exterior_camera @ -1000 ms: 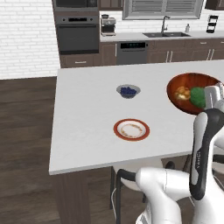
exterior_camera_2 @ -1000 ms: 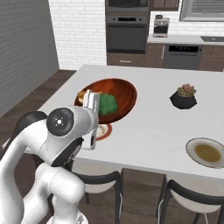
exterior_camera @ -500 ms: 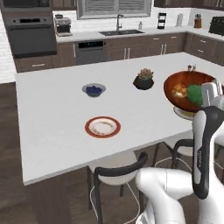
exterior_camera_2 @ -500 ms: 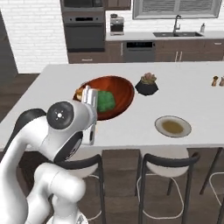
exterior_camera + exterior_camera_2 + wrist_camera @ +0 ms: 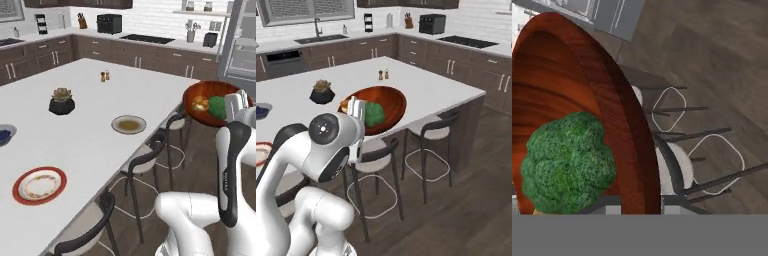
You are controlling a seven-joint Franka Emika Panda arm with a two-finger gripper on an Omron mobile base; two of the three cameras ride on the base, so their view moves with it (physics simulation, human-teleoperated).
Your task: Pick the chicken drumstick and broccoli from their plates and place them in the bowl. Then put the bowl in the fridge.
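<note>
**Q:** Bowl first: where is it seen?

**A:** The bowl [image 5: 220, 95], glossy reddish-brown wood, is held up in the air off the end of the white island counter [image 5: 90, 130], above dark wood floor. In the left base view it is seen in front of the robot's arm, with the fridge [image 5: 242, 45] close behind it at the right edge, pale shelves visible inside.

**Q:** What is carried in it?

**A:** The broccoli [image 5: 567, 160], a rounded bright green lump, is seen lying inside, and the chicken drumstick [image 5: 200, 104], golden-orange, is seen just beside it.

**Q:** How is the gripper set?

**A:** The gripper [image 5: 357, 108] is seen at the near rim of the bowl. Its fingers are pinched on the rim.

**Q:** What is left on the counter?

**A:** A white plate with a red-orange rim [image 5: 39, 185] is seen near the front edge, bare. A beige-grey plate [image 5: 128, 124] with a brownish centre is seen further along, also bare. A succulent in a black pot [image 5: 62, 101] is seen beyond them, and two small shakers [image 5: 104, 76] stand farther back. Black stools [image 5: 150, 160] are tucked along the counter's side.
</note>
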